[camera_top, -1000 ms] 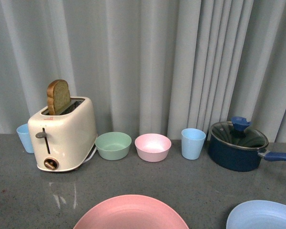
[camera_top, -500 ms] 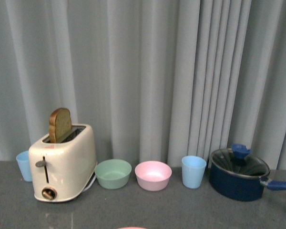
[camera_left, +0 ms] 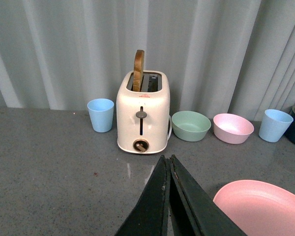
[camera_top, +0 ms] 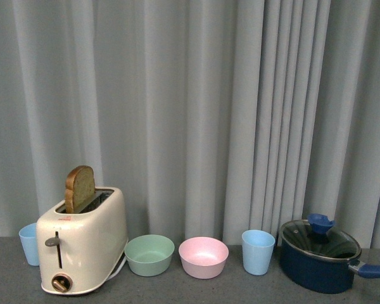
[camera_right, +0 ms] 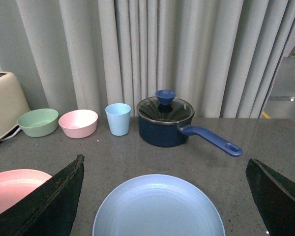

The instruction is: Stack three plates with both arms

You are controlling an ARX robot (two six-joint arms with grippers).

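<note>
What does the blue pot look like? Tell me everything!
The blue pot is a dark blue saucepan that looks shiny, like enamel or metal. A clear glass lid with a blue knob sits shut on top. Its long blue handle has a hole at the end. It stands upright on the grey counter, apart from the light blue cup, in front of the curtain.

The right gripper (camera_right: 164, 160) has its black fingers (camera_right: 49, 201) spread wide, and the light blue plate (camera_right: 157, 206) lies flat on the grey counter (camera_right: 265, 142) between them. The pink plate (camera_right: 12, 189) sits beside it, partly behind one finger. Along the curtain (camera_right: 137, 49) stand a lidded blue pot (camera_right: 164, 125), blue cup (camera_right: 118, 119), pink bowl (camera_right: 78, 123) and green bowl (camera_right: 38, 122).
</note>
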